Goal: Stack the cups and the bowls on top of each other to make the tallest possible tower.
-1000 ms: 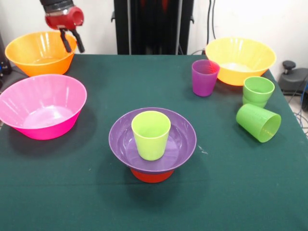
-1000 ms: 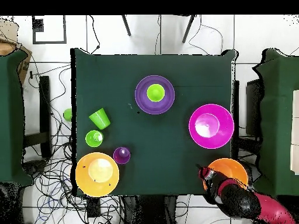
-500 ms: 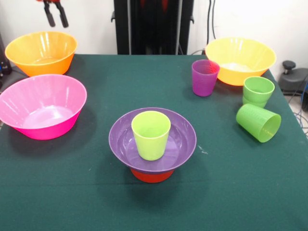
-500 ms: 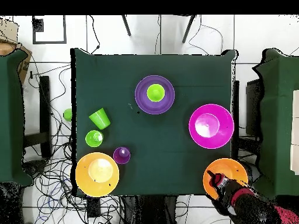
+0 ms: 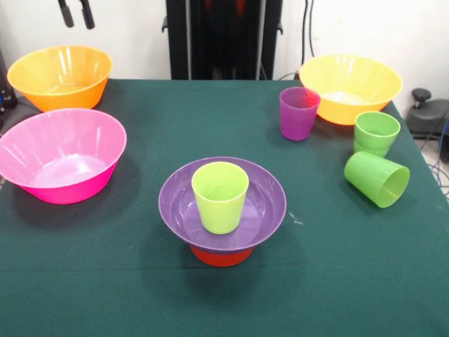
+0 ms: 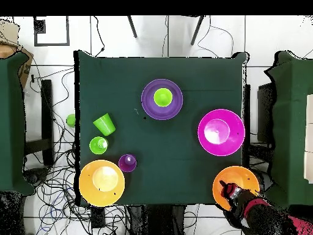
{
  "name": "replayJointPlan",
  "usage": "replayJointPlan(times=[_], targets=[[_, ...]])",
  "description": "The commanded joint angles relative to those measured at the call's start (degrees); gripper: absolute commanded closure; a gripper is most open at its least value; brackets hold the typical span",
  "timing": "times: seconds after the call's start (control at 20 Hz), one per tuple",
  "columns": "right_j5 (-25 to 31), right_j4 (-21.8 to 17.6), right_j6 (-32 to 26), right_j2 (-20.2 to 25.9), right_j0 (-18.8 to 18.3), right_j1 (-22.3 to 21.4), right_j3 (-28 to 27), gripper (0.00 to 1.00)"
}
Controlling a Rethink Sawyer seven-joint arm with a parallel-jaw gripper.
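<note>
Tower [image 5: 222,210]: a yellow-green cup [image 5: 220,196] stands upright inside a purple bowl [image 5: 263,203], which rests on a small red bowl [image 5: 222,256] near the middle of the green table [image 5: 337,281]; only the lower edge of the red bowl shows under the purple rim.

Gripper [image 5: 76,12]: two dark fingertips at the top edge of the front view, apart from each other and holding nothing, raised above the orange bowl [image 5: 59,76] at the table's far corner. In the overhead view the gripper [image 6: 231,191] lies over that bowl's [image 6: 239,177] edge nearest the robot.

Pink bowl [image 5: 62,154]: just in front of the orange bowl, well apart from the tower.

On the opposite side, an orange-yellow bowl [image 5: 350,88] stands with a translucent purple cup [image 5: 298,113] upright just beside it. A green cup [image 5: 376,133] stands upright near the bowl, and a second green cup [image 5: 377,178] lies on its side beside it, mouth toward the table edge; whether the two touch is unclear. A small green object [image 6: 71,120] appears off the table in the overhead view, too small to identify.
</note>
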Motion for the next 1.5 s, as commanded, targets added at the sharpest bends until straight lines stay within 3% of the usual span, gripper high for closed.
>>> replayJointPlan(times=[0.05, 0.3, 0.55, 0.8, 1.1, 1.2, 1.5], targets=[[-1.1, -12.4, -10.1, -2.0, 3.8, 9.4, -5.0, 0.00], [-4.0, -18.3, -12.0, 0.6, 2.7, 10.3, -7.1, 0.00], [-3.5, -22.9, -16.9, 3.8, 2.4, 15.3, -11.9, 0.00], [0.5, -22.7, -22.4, 5.9, 0.8, 20.6, -16.1, 0.00], [2.1, -21.7, -23.0, 6.3, 0.6, 23.2, -17.2, 0.00], [2.1, -20.8, -21.6, 6.5, 0.8, 22.4, -15.9, 0.00], [2.6, -14.8, -15.3, 9.4, 1.0, 13.1, -7.8, 0.00]])
